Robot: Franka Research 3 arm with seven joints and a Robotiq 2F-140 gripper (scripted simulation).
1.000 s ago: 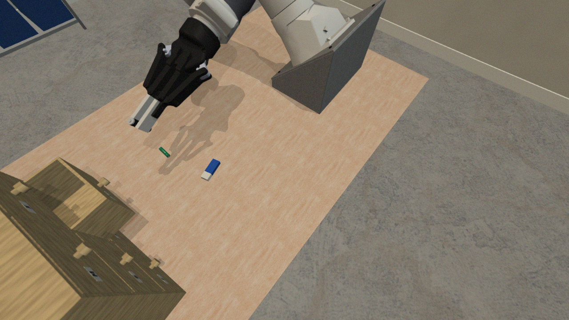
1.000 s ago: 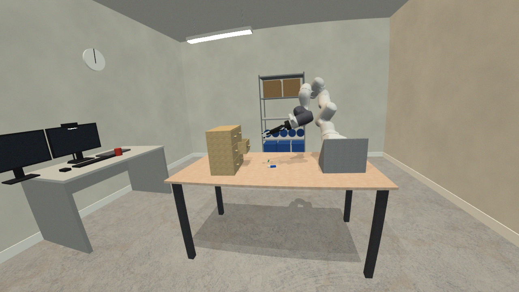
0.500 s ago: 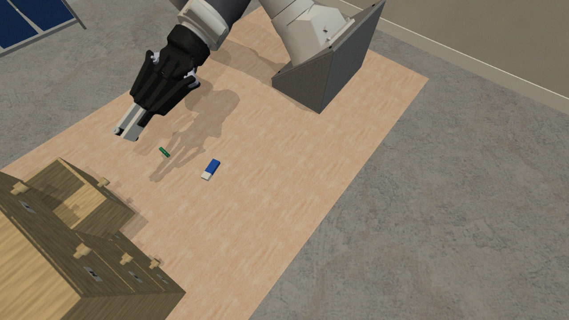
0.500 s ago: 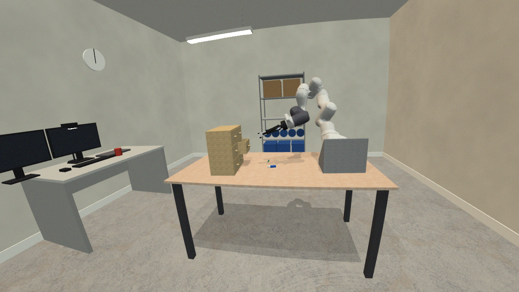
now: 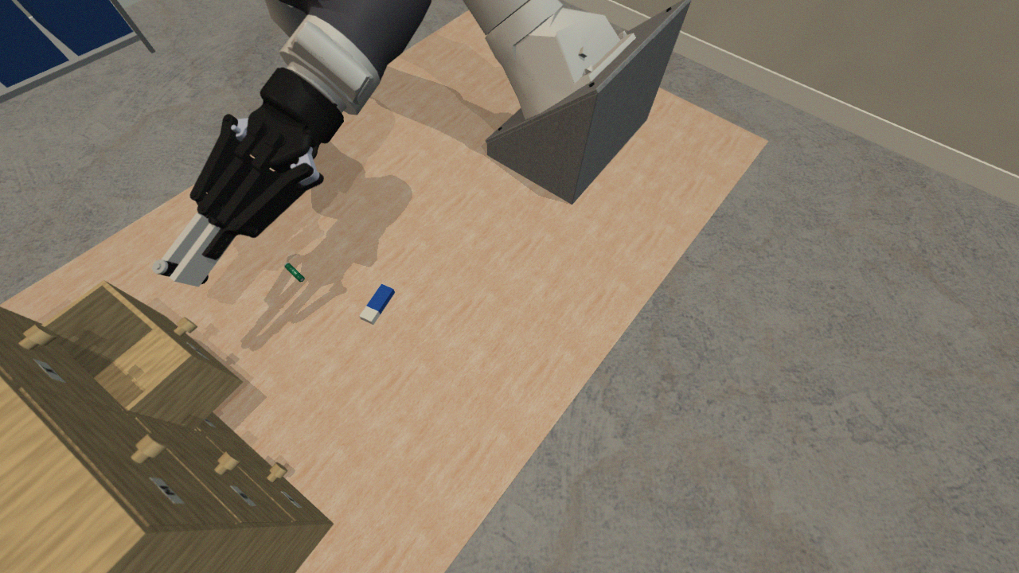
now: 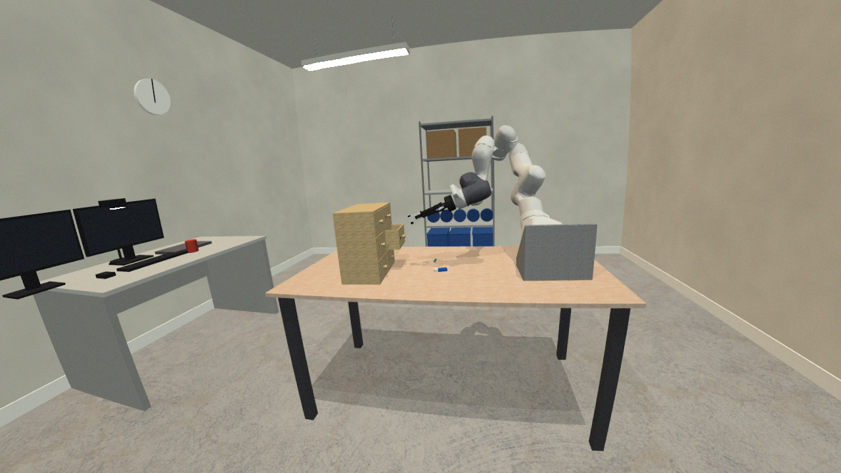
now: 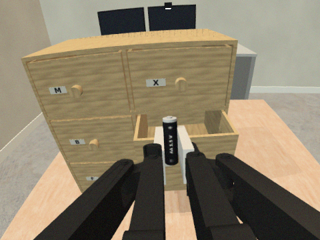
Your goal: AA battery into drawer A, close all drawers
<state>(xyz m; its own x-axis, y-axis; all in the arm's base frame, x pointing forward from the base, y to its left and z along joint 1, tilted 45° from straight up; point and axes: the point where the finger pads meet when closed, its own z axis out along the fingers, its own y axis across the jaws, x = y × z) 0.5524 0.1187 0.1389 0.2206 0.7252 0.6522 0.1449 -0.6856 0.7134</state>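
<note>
AA battery (image 5: 162, 267) (image 6: 412, 223) (image 7: 171, 143) is clamped in our end effector (image 5: 181, 266) (image 6: 412, 219) (image 7: 170, 138), roughly upright, cap up, crosswise to the fingers. Left to right from above, we see the chest (image 5: 60, 491) (image 6: 364, 241) (image 7: 133, 41), its open drawer (image 5: 189, 388) (image 6: 396, 236) (image 7: 213, 147), presumably A, ahead of the fingertips; then the green battery (image 5: 294, 272) (image 6: 435, 260) and blue-and-white eraser (image 5: 377, 303) (image 6: 441, 269), both outside the wrist view. Only that view reads M, B and X clearly. We judge a forward move over the tray comes next.
</note>
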